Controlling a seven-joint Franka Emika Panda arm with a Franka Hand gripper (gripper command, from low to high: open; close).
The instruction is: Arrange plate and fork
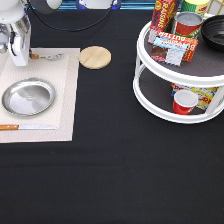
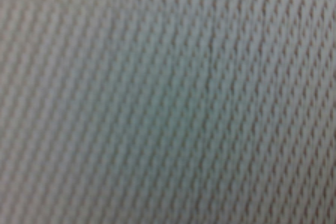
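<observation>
At the exterior view's left, the end effector (image 1: 20, 61) is seen low over the top edge of the pale woven placemat (image 1: 65, 100). It is down at the handle end of the fork (image 1: 47, 57), but whether it is wide, narrow or closed on the handle cannot be told, because the white hand body hides that part. The fork is seen along the mat's top edge, with its tines pointing to the exterior view's right. Below it, the plate (image 1: 28, 97) is placed on the mat, well apart from the fork, and a wooden-handled knife (image 1: 25, 127) is laid along the mat's lower edge (parallel to that edge). In the wrist view only the woven placemat (image 2: 168, 112) is shown from very close, so the hand is judged to be almost on the mat.

For this step to be done well, the fork should end up squarely placed and free of the gripper and the mat should not be dragged.

Further right, a wooden disc (image 1: 95, 57) is lying on the black surface (image 1: 110, 170), and a white two-tier turntable (image 1: 150, 95) with food packages is standing at the far right.
</observation>
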